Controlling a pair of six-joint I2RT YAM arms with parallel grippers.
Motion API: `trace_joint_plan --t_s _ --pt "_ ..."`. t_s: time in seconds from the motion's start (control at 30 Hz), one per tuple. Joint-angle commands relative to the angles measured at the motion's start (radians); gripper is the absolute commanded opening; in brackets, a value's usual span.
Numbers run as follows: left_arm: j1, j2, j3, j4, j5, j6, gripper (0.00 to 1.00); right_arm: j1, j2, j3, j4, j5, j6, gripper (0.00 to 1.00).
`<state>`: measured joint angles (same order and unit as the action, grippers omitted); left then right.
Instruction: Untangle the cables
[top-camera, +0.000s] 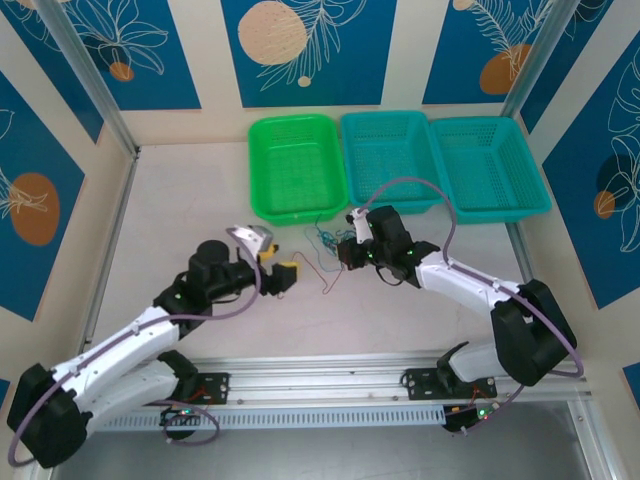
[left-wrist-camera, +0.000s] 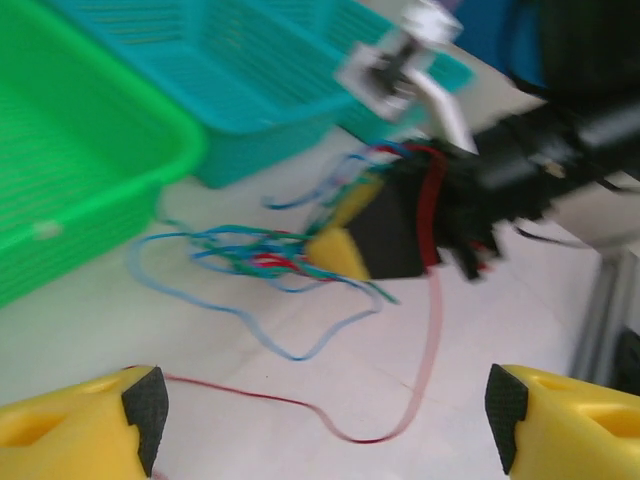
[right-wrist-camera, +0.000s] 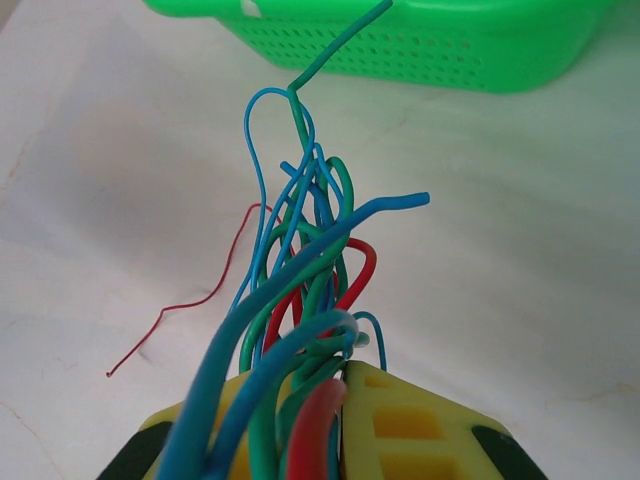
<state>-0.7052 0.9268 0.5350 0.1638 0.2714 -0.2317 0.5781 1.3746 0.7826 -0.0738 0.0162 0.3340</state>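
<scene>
While your right gripper (right-wrist-camera: 343, 385) clamps the cables (right-wrist-camera: 310, 250), several ends sticking out, your left gripper (left-wrist-camera: 325, 405) gapes wide, its 2 fingers (left-wrist-camera: 90, 425) cropped.

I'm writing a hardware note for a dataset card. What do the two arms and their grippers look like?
Both arms, the left arm and the right arm, have white links between bulky black joint housings, with a thick purple cable looping along each. The left gripper and the right gripper carry black fingers with yellow tips. I can read no markings.
</scene>
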Motion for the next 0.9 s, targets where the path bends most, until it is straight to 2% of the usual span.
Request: trace_joint_plan --t_s 0.0,0.1,0.23,0.4,0.47,0.5,0.53,0.57,0.73,0.87 --pt "-0.111 0.087 0.041 0.062 0.067 0.173 0.85 -0.006 0.014 0.044 -0.067 -0.041 0.059 0.0" --pt "-0.174 0.188 0.059 0.145 0.065 0.228 0.86 -0.006 0.017 0.059 -0.082 -0.062 0.083 0.0" --pt "-0.19 0.347 0.07 0.319 0.077 0.157 0.85 -0.005 0.014 0.072 -0.093 -0.085 0.104 0.0" --pt "-0.217 0.535 0.13 0.417 0.043 0.095 0.83 -0.003 0.013 0.072 -0.09 -0.104 0.13 0.0" --pt "-0.218 0.583 0.14 0.447 -0.008 0.066 0.7 -0.003 0.015 0.069 -0.089 -0.094 0.13 0.01" --pt "-0.218 0.592 0.137 0.461 -0.025 0.057 0.48 -0.004 0.014 0.066 -0.09 -0.083 0.128 0.01" --pt "-0.218 0.59 0.131 0.477 -0.04 0.047 0.1 -0.004 0.016 0.061 -0.093 -0.065 0.126 0.02" --pt "-0.217 0.578 0.125 0.484 -0.056 0.035 0.0 -0.006 0.016 0.055 -0.095 -0.046 0.129 0.04" --pt "-0.204 0.406 0.079 0.456 -0.158 -0.03 0.0 -0.012 0.043 0.012 -0.105 0.074 0.153 0.14" --pt "-0.166 0.208 0.071 0.333 -0.268 -0.087 0.0 -0.012 0.086 -0.029 -0.082 0.157 0.162 0.2"
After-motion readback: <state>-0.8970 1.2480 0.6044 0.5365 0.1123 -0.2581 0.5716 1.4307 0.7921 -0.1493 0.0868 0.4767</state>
